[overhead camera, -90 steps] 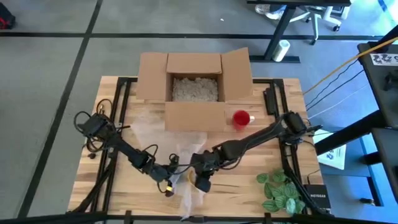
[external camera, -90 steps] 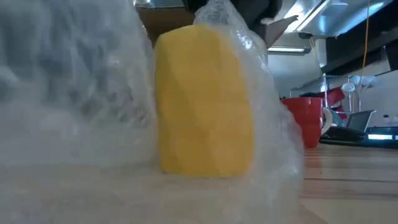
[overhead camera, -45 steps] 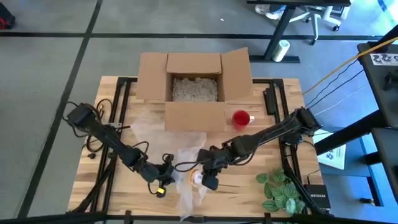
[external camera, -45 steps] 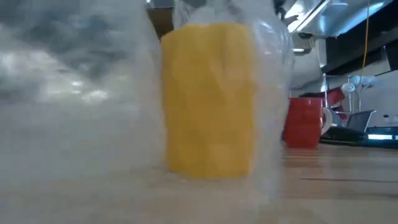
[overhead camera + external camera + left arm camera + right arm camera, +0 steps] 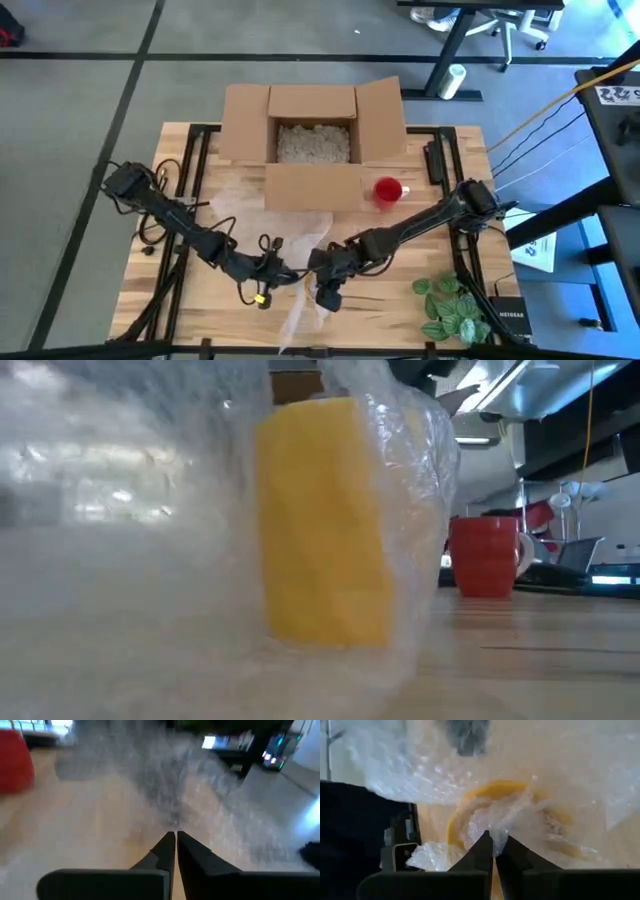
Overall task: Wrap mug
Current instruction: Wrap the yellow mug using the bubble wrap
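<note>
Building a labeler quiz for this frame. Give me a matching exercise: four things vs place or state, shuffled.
Things:
1. yellow mug
2. red mug
3. cardboard box
4. green leaves

Place or state:
A. open, holds packing fill
B. bare, right of the box front
C. near right corner of the table
D. under bubble wrap

Pairs: 1-D, 2-B, 3-A, 4-C

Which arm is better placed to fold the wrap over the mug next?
Right, probably. The right gripper is pinched on the wrap directly over the yellow mug; the left gripper is shut beside it.
</note>
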`<control>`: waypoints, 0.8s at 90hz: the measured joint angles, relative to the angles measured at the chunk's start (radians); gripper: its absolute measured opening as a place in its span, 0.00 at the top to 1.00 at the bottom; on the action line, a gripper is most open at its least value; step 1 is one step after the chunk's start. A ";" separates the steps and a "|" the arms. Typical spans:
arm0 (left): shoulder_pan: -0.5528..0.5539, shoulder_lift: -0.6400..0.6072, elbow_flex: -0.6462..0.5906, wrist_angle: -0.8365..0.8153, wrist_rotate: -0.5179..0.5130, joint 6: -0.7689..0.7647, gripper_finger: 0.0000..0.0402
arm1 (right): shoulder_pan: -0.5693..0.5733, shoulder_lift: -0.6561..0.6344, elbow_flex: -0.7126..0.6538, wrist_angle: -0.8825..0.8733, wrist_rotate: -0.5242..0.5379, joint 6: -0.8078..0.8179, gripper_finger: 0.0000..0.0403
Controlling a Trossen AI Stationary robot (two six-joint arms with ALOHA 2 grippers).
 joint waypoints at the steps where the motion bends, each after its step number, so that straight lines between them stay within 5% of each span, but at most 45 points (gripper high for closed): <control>1: 0.002 0.002 0.002 0.001 0.005 0.001 1.00 | 0.000 0.000 0.000 0.002 0.000 -0.001 1.00; 38: 0.036 0.156 0.070 0.041 0.138 -0.037 1.00 | -0.001 0.000 0.018 0.018 -0.031 -0.021 0.99; 72: 0.036 0.167 0.084 0.037 0.148 -0.045 1.00 | 0.000 -0.002 0.234 -0.266 -0.015 -0.058 0.79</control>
